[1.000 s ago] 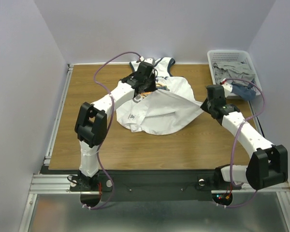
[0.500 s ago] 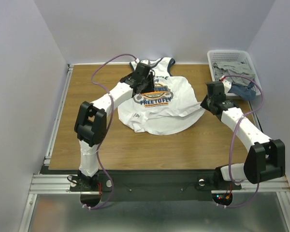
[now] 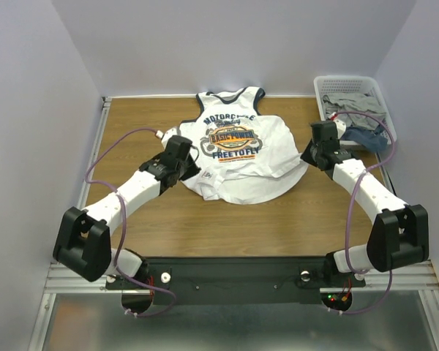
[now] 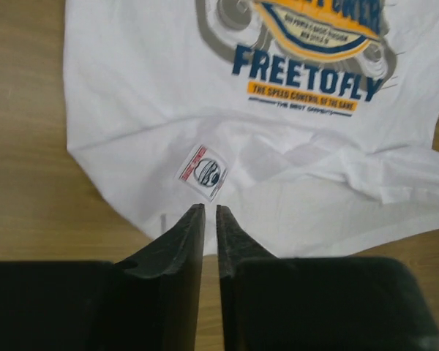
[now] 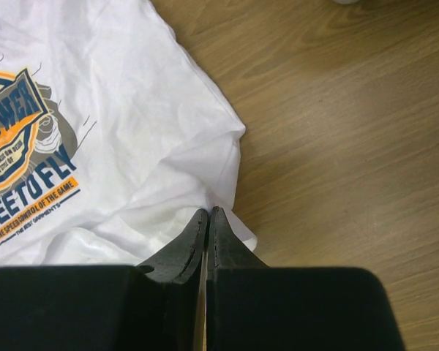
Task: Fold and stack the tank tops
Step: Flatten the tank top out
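The wooden table (image 3: 142,228) spreads out in front of my two bases. One tank top (image 3: 241,183) lies on its far middle part, spread flat with the chest print up, neck toward the far edge and hem toward me. The hem area is rumpled, with a fold running across it. A white basket (image 3: 349,77) stands at the far right corner, well apart from the top, with grey cloth (image 3: 355,106) and blue cloth (image 3: 367,137) inside.

My left pincer (image 4: 211,212) is at the lower left edge of the top, over the hem. Its fingers are clenched to a thin slit with nothing showing between them. My right pincer (image 5: 207,213) is at the lower right corner of the hem, fingers pressed tight together. Creases run toward its tips, but I cannot tell whether any cloth is caught there.

A small sewn label (image 4: 203,171) sits on the cloth just beyond my left fingertips.
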Controlling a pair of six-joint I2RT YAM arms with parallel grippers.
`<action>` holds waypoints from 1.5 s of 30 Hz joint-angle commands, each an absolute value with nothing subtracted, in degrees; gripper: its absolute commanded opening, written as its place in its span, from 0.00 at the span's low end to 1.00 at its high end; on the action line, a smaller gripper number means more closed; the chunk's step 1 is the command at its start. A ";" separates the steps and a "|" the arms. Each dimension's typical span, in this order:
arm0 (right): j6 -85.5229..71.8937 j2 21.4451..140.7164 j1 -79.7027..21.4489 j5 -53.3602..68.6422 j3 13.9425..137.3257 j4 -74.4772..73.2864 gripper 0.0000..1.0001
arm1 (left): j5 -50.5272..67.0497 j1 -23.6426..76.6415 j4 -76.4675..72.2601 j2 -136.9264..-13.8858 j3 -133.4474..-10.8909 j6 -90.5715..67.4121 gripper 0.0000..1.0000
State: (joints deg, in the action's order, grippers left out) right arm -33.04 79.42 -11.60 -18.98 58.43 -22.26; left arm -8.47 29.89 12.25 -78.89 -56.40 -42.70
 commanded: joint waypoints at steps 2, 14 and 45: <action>-32.43 79.63 -11.25 -16.00 59.24 -19.25 0.00 | -4.84 30.23 8.71 -73.84 -48.61 -51.06 0.18; -32.96 78.75 -11.16 -14.24 56.69 -18.11 0.00 | 0.79 32.95 2.28 -78.65 -44.74 -53.88 0.31; -33.31 78.31 -11.25 -13.80 54.58 -16.79 0.00 | -8.88 36.30 9.58 -88.07 -49.92 -57.48 0.43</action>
